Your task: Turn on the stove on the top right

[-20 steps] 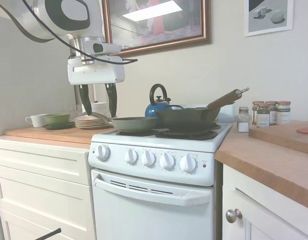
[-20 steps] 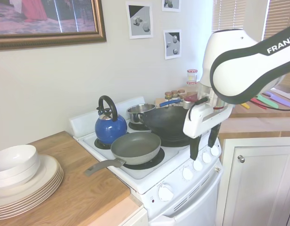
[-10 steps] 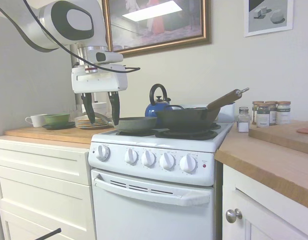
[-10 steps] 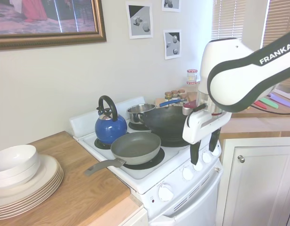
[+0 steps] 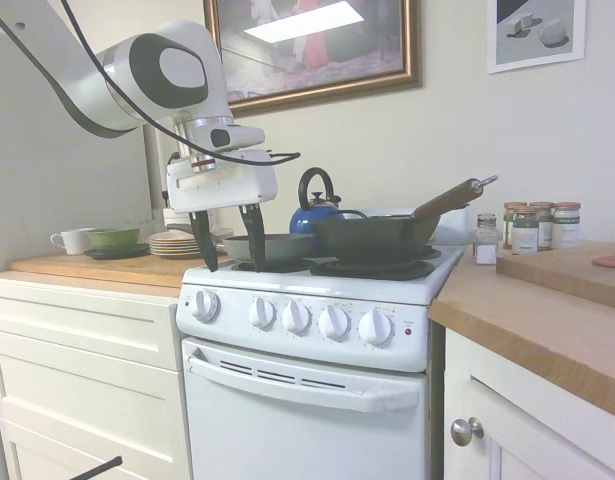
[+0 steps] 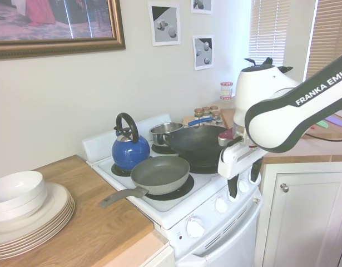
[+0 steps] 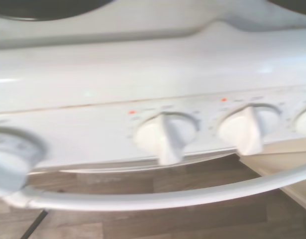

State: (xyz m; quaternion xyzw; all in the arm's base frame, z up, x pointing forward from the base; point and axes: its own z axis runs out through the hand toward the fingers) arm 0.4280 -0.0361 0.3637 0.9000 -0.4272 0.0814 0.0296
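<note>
Stove (image 5: 317, 350): white freestanding range, set between the white cabinets (image 5: 82, 370) on one side and white drawers under a wooden counter (image 5: 547, 320) on the other. Front panel carries five round white knobs (image 5: 296, 317) in a row, with a small red light (image 5: 408, 331) at the end nearest the spice jars (image 5: 532, 227). No knob looks turned from rest, as far as these views show; the task is judged not yet begun at the control.

Hand (image 5: 230, 252): two dark fingers spread apart, holding nothing. Over the past second it has come down a little and travelled along the row, from over the edge of the plate-side counter to just above the front lip of the range. The wrist view now shows two knobs (image 7: 165, 135) close and centred, though blurred. Judgement: the approach is nearly spent; what remains is choosing the knob that governs the top right burner, closing on it and turning. Which knob that is cannot be read from the panel markings here.

On the burners: grey frying pan (image 6: 159, 173), dark wok (image 6: 198, 146), blue kettle (image 6: 130, 151), small steel pot (image 6: 165, 132).

Beyond: stacked plates (image 6: 31, 214) on the wooden counter; framed picture (image 5: 312, 45) on the wall.
</note>
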